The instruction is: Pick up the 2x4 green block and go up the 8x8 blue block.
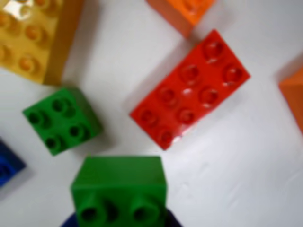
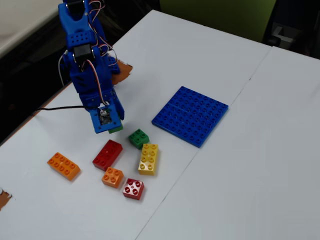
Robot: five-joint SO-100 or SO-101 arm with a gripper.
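The 2x4 green block (image 1: 118, 184) sits end-on at the bottom of the wrist view, between the blue jaws of my gripper (image 1: 120, 222). In the fixed view only a green edge (image 2: 116, 129) shows under the gripper (image 2: 107, 124), which holds it just above the table, behind the brick cluster. The 8x8 blue block (image 2: 190, 115) lies flat on the white table to the right of the gripper. A blue studded corner (image 1: 7, 163) shows at the left edge of the wrist view.
Below the gripper lie a small green 2x2 brick (image 2: 138, 138) (image 1: 61, 120), a red 2x4 brick (image 2: 107, 154) (image 1: 189, 90) and a yellow 2x4 brick (image 2: 149, 159) (image 1: 33, 35). An orange 2x4 (image 2: 64, 166), an orange 2x2 (image 2: 113, 176) and a red 2x2 (image 2: 133, 188) lie nearer the front.
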